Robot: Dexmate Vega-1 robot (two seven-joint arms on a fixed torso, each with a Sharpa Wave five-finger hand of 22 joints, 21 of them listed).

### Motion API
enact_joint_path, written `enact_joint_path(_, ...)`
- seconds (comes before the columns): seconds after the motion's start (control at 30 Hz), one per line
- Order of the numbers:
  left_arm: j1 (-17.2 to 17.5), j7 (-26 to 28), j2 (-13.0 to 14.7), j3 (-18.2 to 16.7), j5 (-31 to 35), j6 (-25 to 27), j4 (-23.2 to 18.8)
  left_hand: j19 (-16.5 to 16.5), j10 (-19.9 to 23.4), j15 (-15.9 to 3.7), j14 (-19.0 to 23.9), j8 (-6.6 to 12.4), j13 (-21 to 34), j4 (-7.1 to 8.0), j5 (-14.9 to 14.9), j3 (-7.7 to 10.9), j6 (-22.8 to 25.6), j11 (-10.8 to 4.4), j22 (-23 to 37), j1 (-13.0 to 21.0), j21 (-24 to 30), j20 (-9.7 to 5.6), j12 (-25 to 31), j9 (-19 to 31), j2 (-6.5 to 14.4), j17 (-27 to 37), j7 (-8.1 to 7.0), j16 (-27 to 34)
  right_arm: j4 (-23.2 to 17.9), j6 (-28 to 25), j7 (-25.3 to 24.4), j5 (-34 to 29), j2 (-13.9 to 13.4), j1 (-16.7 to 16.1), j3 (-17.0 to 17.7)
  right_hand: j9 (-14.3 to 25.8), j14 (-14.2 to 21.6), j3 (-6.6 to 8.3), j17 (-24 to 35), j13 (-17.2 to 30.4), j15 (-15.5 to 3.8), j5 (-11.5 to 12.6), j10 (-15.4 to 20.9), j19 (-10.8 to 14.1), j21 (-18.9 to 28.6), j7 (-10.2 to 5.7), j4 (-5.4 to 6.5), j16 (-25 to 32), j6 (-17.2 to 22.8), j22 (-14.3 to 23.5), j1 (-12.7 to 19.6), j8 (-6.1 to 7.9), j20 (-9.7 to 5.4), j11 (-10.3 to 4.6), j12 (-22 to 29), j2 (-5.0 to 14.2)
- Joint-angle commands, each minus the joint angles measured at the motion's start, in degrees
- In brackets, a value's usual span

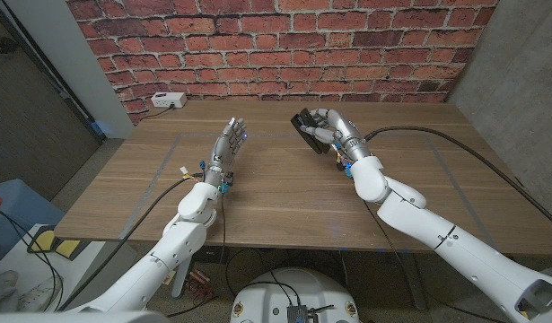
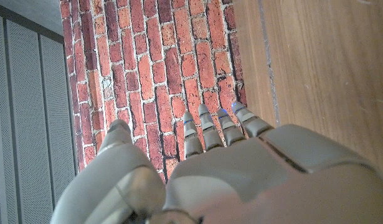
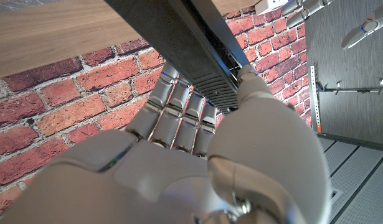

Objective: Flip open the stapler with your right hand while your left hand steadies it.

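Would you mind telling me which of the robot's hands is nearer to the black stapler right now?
The right hand: it grips the stapler, fingers wrapped around it. The left hand is open, apart from the stapler toward the table's middle, touching nothing.

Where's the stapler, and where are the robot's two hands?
stapler (image 1: 304, 127), head view, on its black body beside the fingers.
right hand (image 1: 334, 131), head view, on the middle of the hand holding the stapler.
left hand (image 1: 228, 144), head view, on its palm.

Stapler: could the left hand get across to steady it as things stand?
Probably yes. The left hand is open and holds nothing, apart from the stapler, which the right hand grips. Only bare table lies between them.
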Motion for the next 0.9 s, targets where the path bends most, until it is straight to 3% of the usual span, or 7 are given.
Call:
enact_joint_path(0.03, 0.0, 2.0, -1.7, 1.0, 1.7, -1.0, -1.4, 0.2, 0.9, -3.49, 0.7, 0.00, 0.3, -0.15, 0.0, -0.10, -0.7, -0.88, 0.1, 0.0, -0.1, 0.22, 0.1, 0.0, -0.8, 0.1, -0.14, 0.0, 2.6, 6.2, -1.5, 2.6, 0.1, -1.7, 2.7, 0.3, 0.9, 0.57, 0.3, 0.2, -7.17, 0.0, 3.2, -0.1, 0.7, -0.50, 0.13, 0.0, 1.2, -0.1, 0.8, -0.05, -2.60, -2.62, 0.4, 0.68)
enact_joint_path(0.3, 0.3, 2.5, -1.5, 1.9, 3.2, -0.5, -2.8, 0.2, 2.1, -3.68, 1.0, 0.44, 0.4, -0.09, 0.0, -0.21, -0.2, -1.43, 0.2, -0.1, -0.1, 0.16, 0.4, 0.1, -0.9, 0.1, 0.16, 0.2, 3.7, 9.9, -2.1, 5.7, 1.1, -3.2, 4.3, 0.4, 1.1, 0.75, 0.5, 0.2, -7.19, 0.0, 3.2, -0.2, 1.2, -0.42, 0.18, -0.3, 1.4, -0.2, 0.7, -0.18, -2.68, -2.67, 0.5, 0.67)
enact_joint_path(0.37, 0.2, 2.4, -1.3, 2.1, 3.6, -0.5, -3.0, 0.0, 2.6, -3.74, 1.2, 0.68, 0.4, -0.05, 0.0, -0.26, 0.2, -0.98, 0.2, -0.1, -0.1, 0.17, 0.6, 0.1, -0.9, 0.1, 0.44, 0.2, 3.7, 10.4, -1.9, 6.5, 1.3, -3.6, 4.6, 0.5, 1.2, 0.78, 0.6, 0.2, -7.15, -0.1, 3.3, -0.2, 1.4, -0.45, 0.25, -0.3, 1.4, -0.3, 0.6, -0.22, -2.74, -2.62, 0.6, 0.69)
enact_joint_path(0.6, 0.3, 2.7, -1.3, 2.3, 4.4, -1.0, -3.4, 0.0, 4.8, -4.24, 2.2, 1.69, 0.6, -0.07, 0.0, -0.19, 2.9, -1.46, 0.2, 0.1, -0.1, -0.02, 1.3, 0.2, -0.8, 0.2, 0.90, 0.4, 3.0, 11.2, -1.7, 7.1, 1.2, -4.5, 5.2, 0.5, 1.4, 0.80, 0.8, 0.2, -7.14, -0.2, 3.3, -0.2, 1.7, -0.45, 0.35, -0.4, 1.7, -0.3, 0.5, -0.31, -2.70, -2.75, 0.7, 0.59)
enact_joint_path(0.83, 0.2, 2.6, -1.3, 2.6, 4.7, -1.0, -3.4, 0.1, 5.2, -4.52, 2.6, 1.49, 0.6, -0.41, 0.1, 0.22, 2.7, -1.74, 0.1, 1.1, -0.1, -0.11, 1.4, 0.2, -0.4, 0.1, 1.20, 0.4, 2.5, 11.9, -1.4, 8.4, 1.5, -5.3, 5.9, 0.7, 1.6, 0.65, 1.0, 0.0, -6.98, -0.4, 3.6, -0.3, 2.2, -0.42, 0.59, -0.6, 1.7, -0.5, 0.0, -0.48, -2.68, -2.57, 0.9, 0.28)
enact_joint_path(0.9, 0.0, 2.3, -1.4, 2.7, 4.8, -1.1, -3.1, 0.1, 5.4, -4.54, 2.8, 1.43, 0.7, -0.63, 0.0, 0.36, 2.6, -1.15, 0.1, 1.5, -0.1, -0.06, 1.4, 0.2, -0.4, 0.1, 1.18, 0.4, 2.4, 12.3, -1.1, 9.0, 1.5, -5.5, 6.1, 0.7, 1.6, 0.59, 1.1, -0.1, -7.01, -0.4, 3.5, -0.3, 2.3, -0.30, 0.65, -0.6, 1.9, -0.5, -0.2, -0.50, -2.66, -2.78, 0.9, 0.19)
